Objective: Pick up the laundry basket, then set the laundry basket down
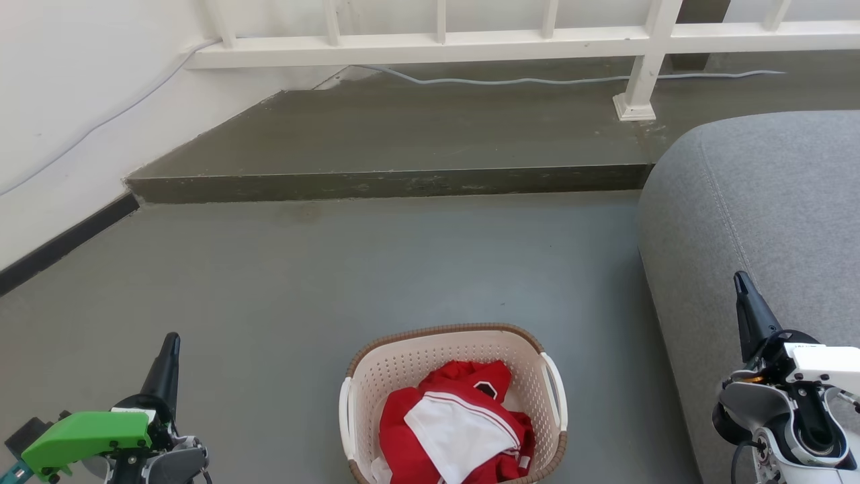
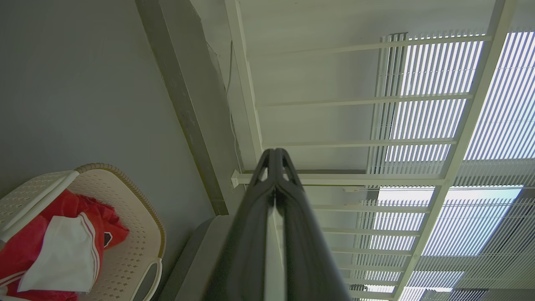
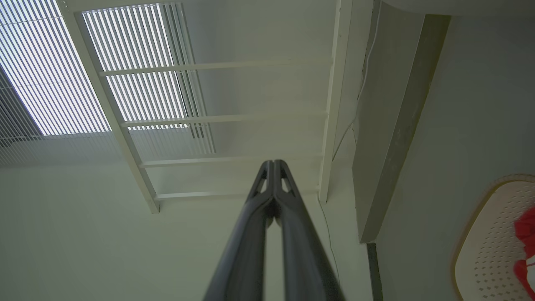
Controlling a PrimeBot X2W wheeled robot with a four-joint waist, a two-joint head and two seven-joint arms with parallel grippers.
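The laundry basket [image 1: 454, 403] sat on the floor [image 1: 282, 282] at bottom centre of the head view, long axis running across the frame, white handles on its left and right walls. The left gripper [image 1: 168, 349], lower left, and right gripper [image 1: 741, 286], lower right, flanked it, fingers pressed together and empty, the left looking slightly nearer.

The cream perforated laundry basket with the brown woven-look rim [image 1: 457, 356] runs off the bottom edge in the head view, so its near wall is cut off. The red-and-white clothing [image 1: 457, 423] piled inside hides the basket floor. The grey upholstered sofa [image 1: 759, 222] is sliced by the right edge too.
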